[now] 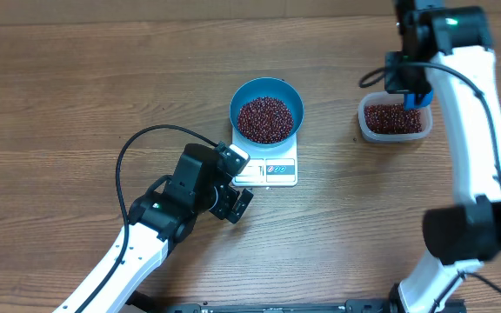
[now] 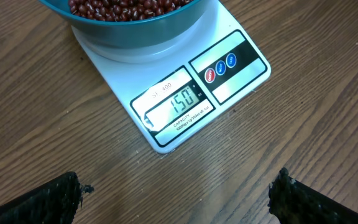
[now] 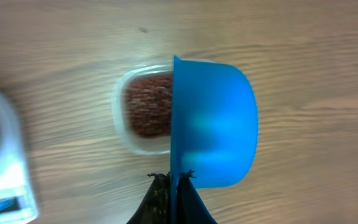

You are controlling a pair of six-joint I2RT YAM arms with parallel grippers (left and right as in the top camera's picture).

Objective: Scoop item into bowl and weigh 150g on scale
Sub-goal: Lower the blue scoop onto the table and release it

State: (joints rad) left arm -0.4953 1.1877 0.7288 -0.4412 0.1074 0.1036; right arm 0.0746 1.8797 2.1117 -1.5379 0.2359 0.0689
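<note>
Firmly closed, the right gripper (image 3: 176,182) is shown clamped on the thin edge of a small blue plastic scoop (image 3: 213,121), which is held turned on its side so that its contents cannot be told. Directly beneath the scoop a clear rectangular plastic tub (image 3: 120,93) is seen, partly filled with small dark red-brown beans (image 3: 148,109); in the overhead view this tub stands at the right of the brown wooden table (image 1: 76,87), well apart from the scale. The left gripper (image 2: 178,190) is shown with its jaws spread wide and nothing between them, its two dark fingertips (image 2: 55,196) framing bare wood just in front of a flat white square kitchen scale (image 2: 229,81). The display strip of the scale is turned toward this gripper and reads 150. A round, deep, bright blue bowl (image 2: 135,31) is seated on the scale platform, overhanging it on the sides, and a loose maroon heap of the same beans is contained within it, covering the bottom of the bowl.
</note>
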